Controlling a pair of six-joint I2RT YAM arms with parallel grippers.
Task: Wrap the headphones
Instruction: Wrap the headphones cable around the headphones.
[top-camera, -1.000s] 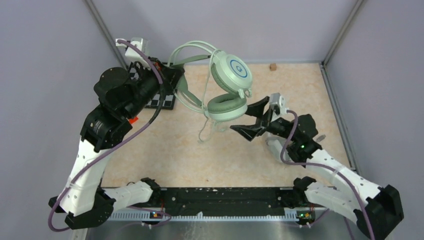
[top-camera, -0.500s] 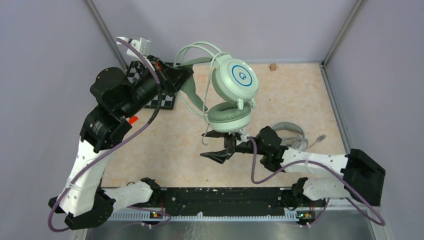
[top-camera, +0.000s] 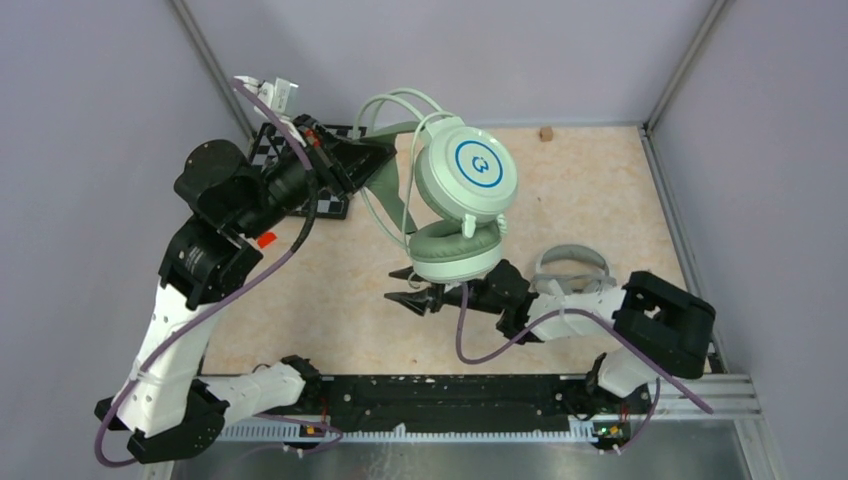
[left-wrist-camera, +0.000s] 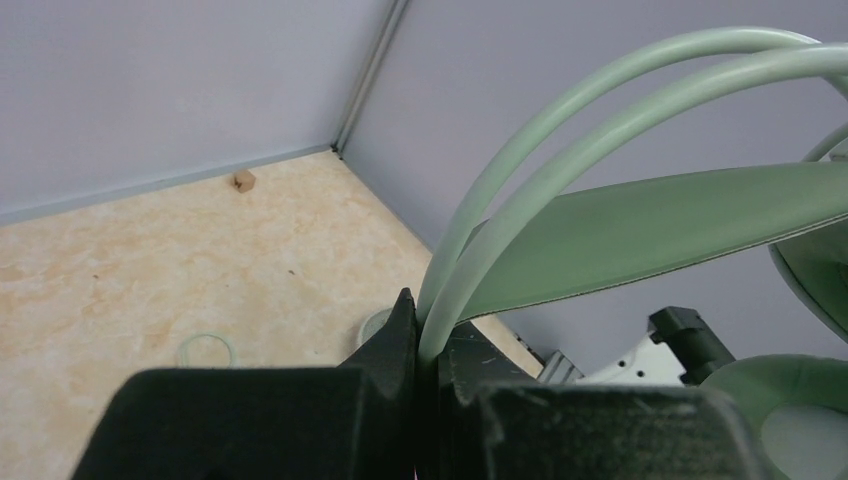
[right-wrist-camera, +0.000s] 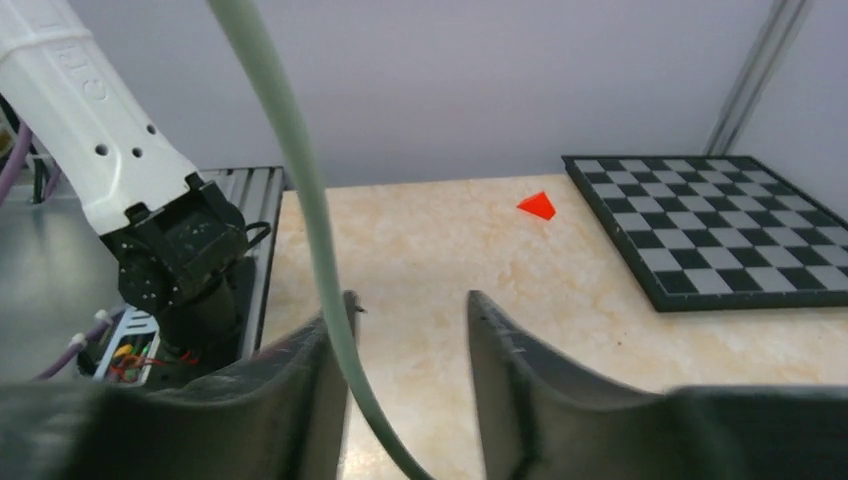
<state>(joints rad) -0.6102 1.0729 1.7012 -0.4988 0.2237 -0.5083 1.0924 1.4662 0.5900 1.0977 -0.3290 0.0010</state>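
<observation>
The left end effector is seen clamped together on the twin pale-green headband tubes of the mint-green headset. This headset is held raised above the surface, with one cup hanging over the other. The right end effector is held with its jaws apart just below the lower cup. The pale-green cable is seen running down between its fingers, against one of them and not pinched. The light-grey headset is seen lying on the surface behind the right arm, partly hidden. A checkerboard and a red marker are seen near the left arm.
</observation>
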